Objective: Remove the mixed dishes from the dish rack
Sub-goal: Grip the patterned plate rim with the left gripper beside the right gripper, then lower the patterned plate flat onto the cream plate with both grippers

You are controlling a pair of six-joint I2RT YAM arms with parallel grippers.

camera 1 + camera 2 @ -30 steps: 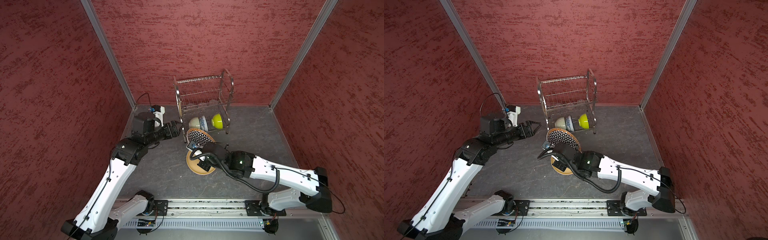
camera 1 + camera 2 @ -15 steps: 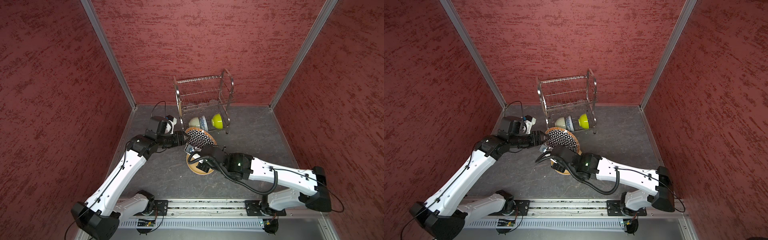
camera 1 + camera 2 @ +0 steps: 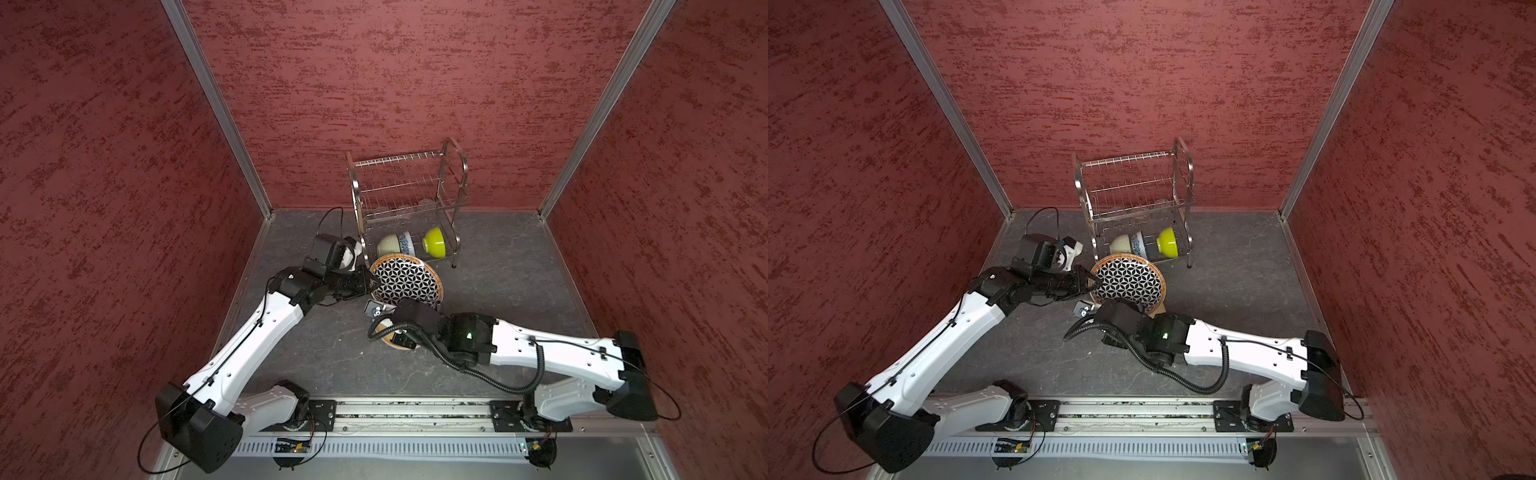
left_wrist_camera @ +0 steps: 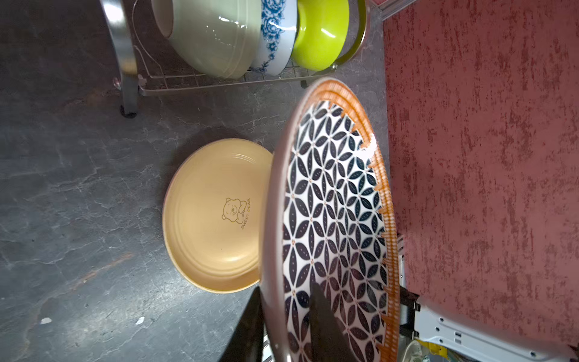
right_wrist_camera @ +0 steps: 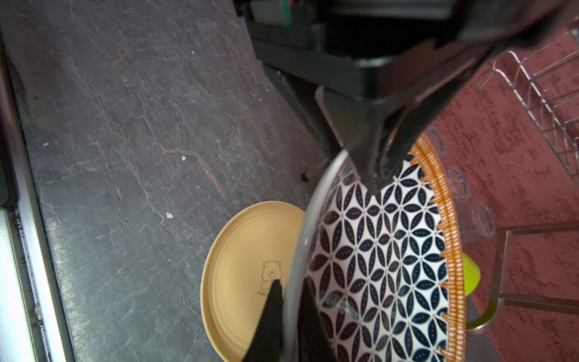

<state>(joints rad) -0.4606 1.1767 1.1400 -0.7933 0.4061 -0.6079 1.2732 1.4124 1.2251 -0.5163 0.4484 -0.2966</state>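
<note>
The black-and-white geometric plate (image 3: 405,280) (image 3: 1127,280) hangs tilted above the floor in front of the dish rack (image 3: 409,187). My left gripper (image 3: 371,284) (image 4: 286,286) is shut on its left rim. My right gripper (image 5: 290,280) is shut on its near rim, hidden under the wrist in both top views. A pale yellow plate (image 4: 213,216) (image 5: 244,275) lies flat on the floor beneath. In the rack's lower tier stand a cream-green bowl (image 3: 388,243), a blue-floral bowl (image 3: 406,243) and a lime bowl (image 3: 435,242). Clear tumblers (image 5: 456,185) show faintly by the rack.
Red walls close the cell on the left, back and right. The rack stands against the back wall (image 3: 415,83). A metal rail (image 3: 395,411) runs along the front. Dark floor lies bare left of the yellow plate (image 3: 316,345) and right of the rack (image 3: 519,270).
My left arm swung right from beside the rack to the geometric plate, and its gripper closed on the left rim. My right gripper kept its hold on the plate.
</note>
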